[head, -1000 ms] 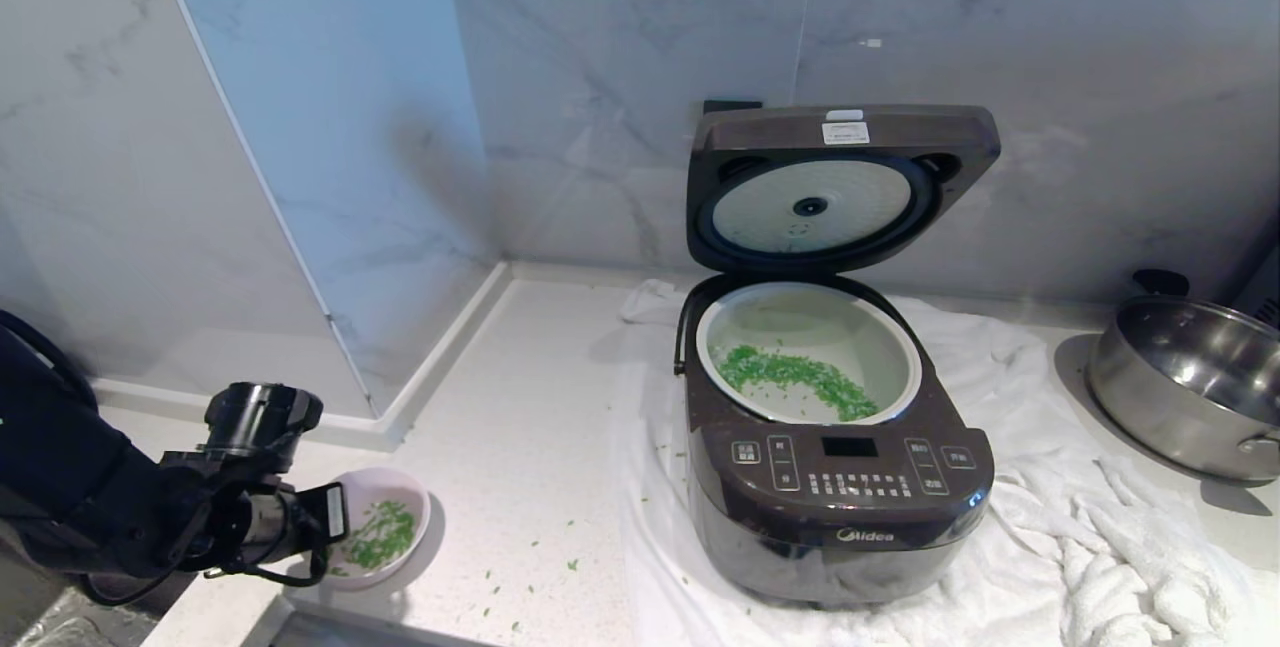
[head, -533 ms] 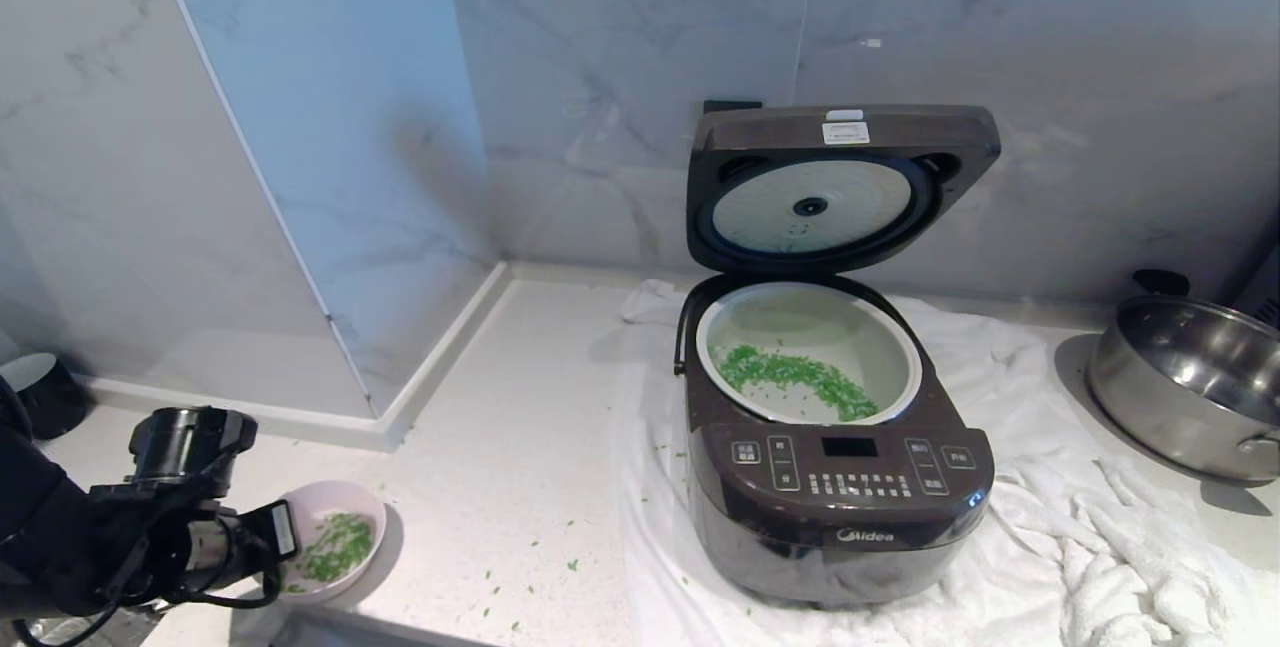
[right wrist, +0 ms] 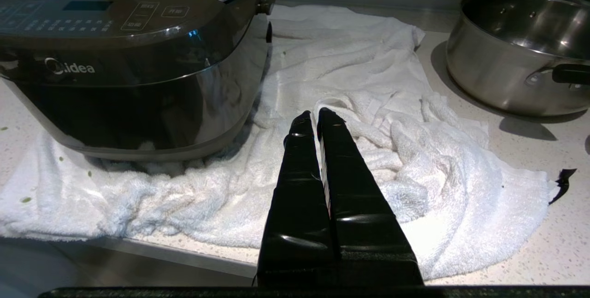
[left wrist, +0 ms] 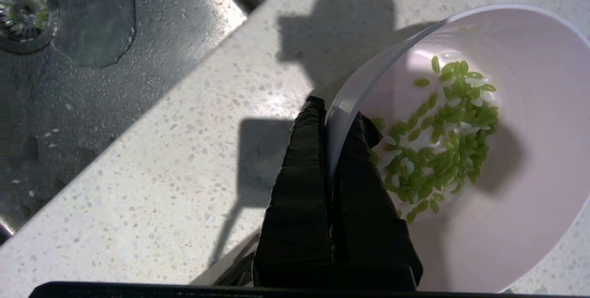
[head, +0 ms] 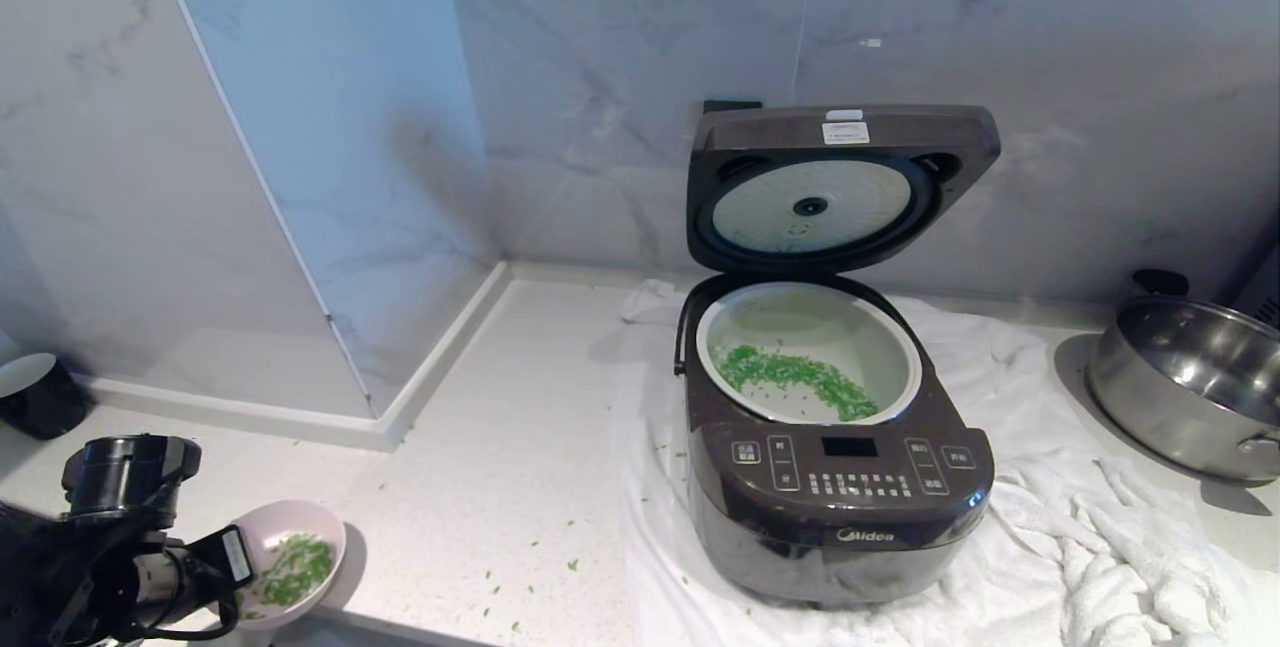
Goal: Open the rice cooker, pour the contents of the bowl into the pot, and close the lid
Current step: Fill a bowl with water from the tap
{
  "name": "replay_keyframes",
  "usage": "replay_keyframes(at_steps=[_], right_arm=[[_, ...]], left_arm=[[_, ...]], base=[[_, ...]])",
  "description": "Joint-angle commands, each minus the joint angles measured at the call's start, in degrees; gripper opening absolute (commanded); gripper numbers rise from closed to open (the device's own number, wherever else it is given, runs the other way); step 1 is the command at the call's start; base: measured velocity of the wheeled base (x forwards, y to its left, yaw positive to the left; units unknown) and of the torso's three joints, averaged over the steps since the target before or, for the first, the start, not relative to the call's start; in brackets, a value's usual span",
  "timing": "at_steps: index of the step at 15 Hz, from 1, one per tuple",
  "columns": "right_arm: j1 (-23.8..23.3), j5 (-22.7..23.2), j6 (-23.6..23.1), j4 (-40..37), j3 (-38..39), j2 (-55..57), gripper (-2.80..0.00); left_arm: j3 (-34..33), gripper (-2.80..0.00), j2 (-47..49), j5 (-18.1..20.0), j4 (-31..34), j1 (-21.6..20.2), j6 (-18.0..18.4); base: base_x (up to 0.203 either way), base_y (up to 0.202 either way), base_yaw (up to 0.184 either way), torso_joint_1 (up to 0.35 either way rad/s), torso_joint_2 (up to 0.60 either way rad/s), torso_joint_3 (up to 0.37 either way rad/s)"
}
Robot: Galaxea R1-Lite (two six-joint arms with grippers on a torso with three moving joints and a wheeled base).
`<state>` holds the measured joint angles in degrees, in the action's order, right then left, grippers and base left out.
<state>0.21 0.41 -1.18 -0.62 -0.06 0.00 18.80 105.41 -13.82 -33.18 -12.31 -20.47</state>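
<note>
The table (head: 500, 447) is white and speckled, and a big white towel (head: 1050, 517) is spread over its right part. On this towel stands the rice cooker (head: 840, 497), with its lid (head: 845, 127) raised upright at the back. Since the lid is open and leans only on its hinge, a knock from an arm could make it fall shut too early. The cooker stands on soft, wrinkled cloth, so a hard press on the lid, when it comes to closing, could make the body slide or rock.

Inside the cooker the white pot (head: 905, 367) already holds a strip of green bits (head: 800, 372). At the right edge there is a steel pot (head: 1180, 377), well apart from the work.

The bowl (head: 300, 567) is at the near left corner of the table, far from the cooker, close to the table's edge and to the sink (left wrist: 69, 58). The left pincer (left wrist: 329, 118) is closed on the bowl's rim, one finger inside and one outside. This thin grip on a smooth wall could slip, and then the bowl may tip or drop over the edge.

Some green bits remain in the bowl, so the pouring looks not complete. More loose green bits (head: 570, 563) lie scattered on the table. A quick tilt could spill more.

The right pincer (right wrist: 318, 118) is closed and empty, idle above the towel.
</note>
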Motion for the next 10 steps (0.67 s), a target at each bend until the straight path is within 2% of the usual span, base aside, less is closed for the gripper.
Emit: replay_keyframes(at_steps=[1, 3, 6, 8, 10], right_arm=[[0.06, 0.02, -0.05, 0.01, 0.01, 0.00, -2.80], [0.06, 0.02, -0.05, 0.01, 0.06, 0.00, -2.80], [0.06, 0.02, -0.05, 0.01, 0.06, 0.00, -2.80], [0.06, 0.02, -0.05, 0.01, 0.06, 0.00, -2.80], [0.05, 0.02, -0.05, 0.01, 0.06, 0.00, -2.80]], left_arm=[[0.13, -2.80, -1.00, -0.13, -0.28, -2.15, 0.02], [0.88, -2.80, -1.07, 0.09, -0.22, -3.81, -0.58], [-0.31, -2.80, -1.48, 0.20, 0.27, -5.68, -4.37], [-2.03, -2.80, -1.64, 1.02, -0.17, -9.31, -4.54], [-2.96, -2.80, -1.44, 3.51, -0.29, -14.65, -4.46]], base=[[0.000, 0.000, 0.000, 0.000, 0.00, 0.000], [0.000, 0.000, 0.000, 0.000, 0.00, 0.000], [0.000, 0.000, 0.000, 0.000, 0.00, 0.000], [0.000, 0.000, 0.000, 0.000, 0.00, 0.000], [0.000, 0.000, 0.000, 0.000, 0.00, 0.000]])
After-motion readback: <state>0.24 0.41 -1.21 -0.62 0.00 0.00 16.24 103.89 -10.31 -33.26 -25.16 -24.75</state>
